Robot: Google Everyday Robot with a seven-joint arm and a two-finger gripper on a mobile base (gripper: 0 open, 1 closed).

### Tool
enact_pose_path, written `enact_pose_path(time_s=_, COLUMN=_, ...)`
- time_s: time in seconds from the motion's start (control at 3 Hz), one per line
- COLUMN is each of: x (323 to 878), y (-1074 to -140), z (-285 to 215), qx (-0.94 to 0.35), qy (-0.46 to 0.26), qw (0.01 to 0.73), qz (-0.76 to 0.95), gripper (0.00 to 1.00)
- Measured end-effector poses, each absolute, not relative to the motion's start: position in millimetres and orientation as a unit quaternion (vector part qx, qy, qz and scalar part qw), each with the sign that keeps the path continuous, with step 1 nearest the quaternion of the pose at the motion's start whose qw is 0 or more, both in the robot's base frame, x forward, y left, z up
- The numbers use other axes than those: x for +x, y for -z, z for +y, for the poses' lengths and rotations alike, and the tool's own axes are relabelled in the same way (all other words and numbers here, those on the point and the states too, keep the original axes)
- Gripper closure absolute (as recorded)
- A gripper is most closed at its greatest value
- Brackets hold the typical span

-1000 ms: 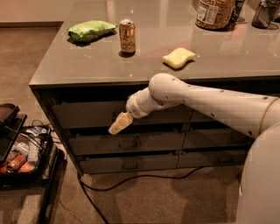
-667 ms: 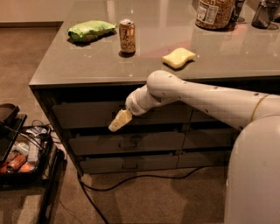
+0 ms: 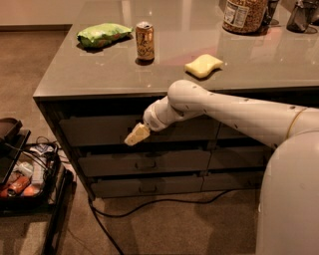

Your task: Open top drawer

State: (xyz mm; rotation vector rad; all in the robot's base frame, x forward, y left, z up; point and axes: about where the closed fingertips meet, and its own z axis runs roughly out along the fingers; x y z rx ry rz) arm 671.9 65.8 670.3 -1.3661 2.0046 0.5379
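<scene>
The top drawer is the tall dark front just under the grey countertop, and it sits flush with the cabinet. My gripper, a pale yellowish tip on the white arm, hangs right in front of that drawer's middle, pointing down and left. It covers the spot where the drawer's handle would be, so the handle is hidden. The arm reaches in from the right, across the cabinet face.
Two shallower drawers with small handles lie below. On the counter stand a green bag, a can, a yellow sponge and a jar. A black cable runs over the floor; a cluttered black rack stands at left.
The gripper has shifted slightly, at about the same height, against the top drawer front. The arm's body fills more of the right side. The drawer looks the same.
</scene>
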Motion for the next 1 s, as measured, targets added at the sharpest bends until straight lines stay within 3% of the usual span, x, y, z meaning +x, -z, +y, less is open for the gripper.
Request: enact_pose_path(time_s=1.0, x=671.8, y=-670.3, z=65.9, qx=-0.520, qy=-0.205, qw=0.323, qz=0.764, gripper=0.88)
